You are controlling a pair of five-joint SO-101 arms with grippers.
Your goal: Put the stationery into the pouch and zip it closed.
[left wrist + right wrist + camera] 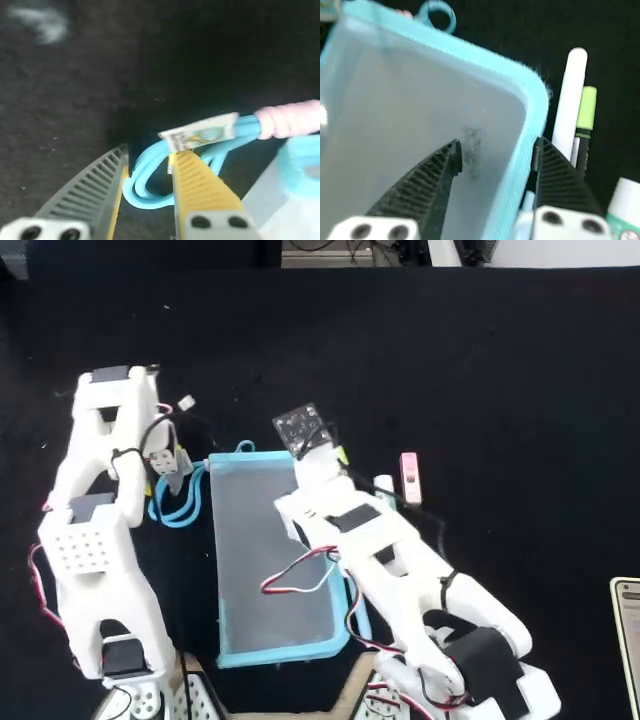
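A translucent pouch point(265, 560) with a cyan zipper border lies flat between the two arms. Its cyan cord loop point(175, 510) trails off the far left corner. My left gripper point(172, 472) is down at that cord, open; in the left wrist view the cord point(145, 175) with a white tag point(200, 135) lies between the fingers of the left gripper point(149, 160). My right gripper point(496, 150) is open and straddles the pouch's point(410, 100) far right edge. Beside that edge lie a white pen point(572, 95) and a green marker point(586, 112). A pink item point(410, 478) rests further right.
The table is covered in black cloth. A small white scrap point(186, 402) lies beyond the left arm. A white flat object point(628, 610) sits at the right edge. A white-capped item point(625, 205) lies near the pens.
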